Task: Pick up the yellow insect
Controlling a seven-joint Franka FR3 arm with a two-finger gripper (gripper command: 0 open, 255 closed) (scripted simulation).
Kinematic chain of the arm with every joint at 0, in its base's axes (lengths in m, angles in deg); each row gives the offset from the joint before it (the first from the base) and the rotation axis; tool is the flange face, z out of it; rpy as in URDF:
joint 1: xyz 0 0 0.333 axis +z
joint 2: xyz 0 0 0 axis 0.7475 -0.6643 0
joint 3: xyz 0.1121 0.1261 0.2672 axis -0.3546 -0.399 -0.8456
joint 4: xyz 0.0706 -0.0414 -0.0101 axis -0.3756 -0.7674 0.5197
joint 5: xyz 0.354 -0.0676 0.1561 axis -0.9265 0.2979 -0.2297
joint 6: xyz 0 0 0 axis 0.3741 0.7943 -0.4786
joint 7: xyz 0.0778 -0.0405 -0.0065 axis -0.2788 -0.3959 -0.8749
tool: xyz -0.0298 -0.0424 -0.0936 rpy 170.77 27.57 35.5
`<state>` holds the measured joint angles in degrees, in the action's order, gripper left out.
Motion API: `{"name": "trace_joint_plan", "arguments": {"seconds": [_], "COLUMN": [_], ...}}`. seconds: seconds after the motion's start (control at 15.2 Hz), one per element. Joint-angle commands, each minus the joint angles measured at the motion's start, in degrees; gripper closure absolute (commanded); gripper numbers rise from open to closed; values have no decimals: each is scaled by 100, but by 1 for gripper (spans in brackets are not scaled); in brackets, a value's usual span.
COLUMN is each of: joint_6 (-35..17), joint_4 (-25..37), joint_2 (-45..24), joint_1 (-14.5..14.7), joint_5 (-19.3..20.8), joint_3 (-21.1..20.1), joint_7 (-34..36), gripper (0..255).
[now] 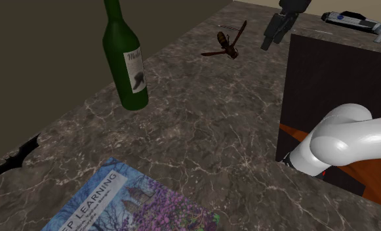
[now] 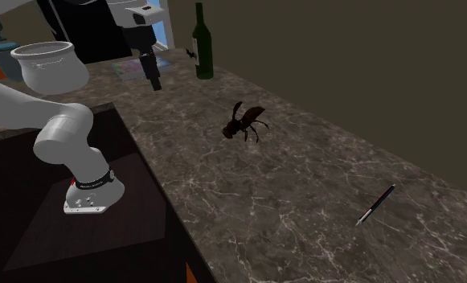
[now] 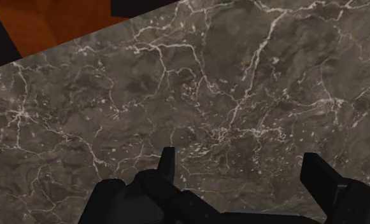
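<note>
The insect [image 1: 227, 42] [image 2: 243, 120] looks dark reddish-brown, with wings and thin legs, and stands on the dark marble counter [image 1: 202, 125]. My black gripper [image 1: 274, 33] [image 2: 153, 76] hangs above the counter near the stand's edge. It is to the right of the insect in the shoulder view and well apart from it. In the wrist view the gripper [image 3: 239, 156] is open, its fingers wide apart over bare marble with nothing between them.
A green wine bottle [image 1: 124, 56] [image 2: 202, 44] stands upright left of the insect in the shoulder view. A book [image 1: 130, 203] lies at the counter's near end, beside a small black bat-like figure [image 1: 12, 161]. A pen [image 2: 374, 205] lies at the far end. The dark stand [image 1: 333, 72] borders the counter.
</note>
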<state>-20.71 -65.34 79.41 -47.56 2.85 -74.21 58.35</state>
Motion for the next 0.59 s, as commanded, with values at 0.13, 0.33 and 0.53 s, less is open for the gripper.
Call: {"name": "trace_joint_plan", "arguments": {"seconds": [0.13,0.33,0.53], "joint_6": [-268,-636,-959], "joint_4": [65,216,430], "joint_2": [-387,-988,-1606], "joint_1": [-69,-177,-284], "joint_5": [86,216,350], "joint_3": [-2,-1,9], "joint_7": [74,193,325], "gripper": [0,0,0]}}
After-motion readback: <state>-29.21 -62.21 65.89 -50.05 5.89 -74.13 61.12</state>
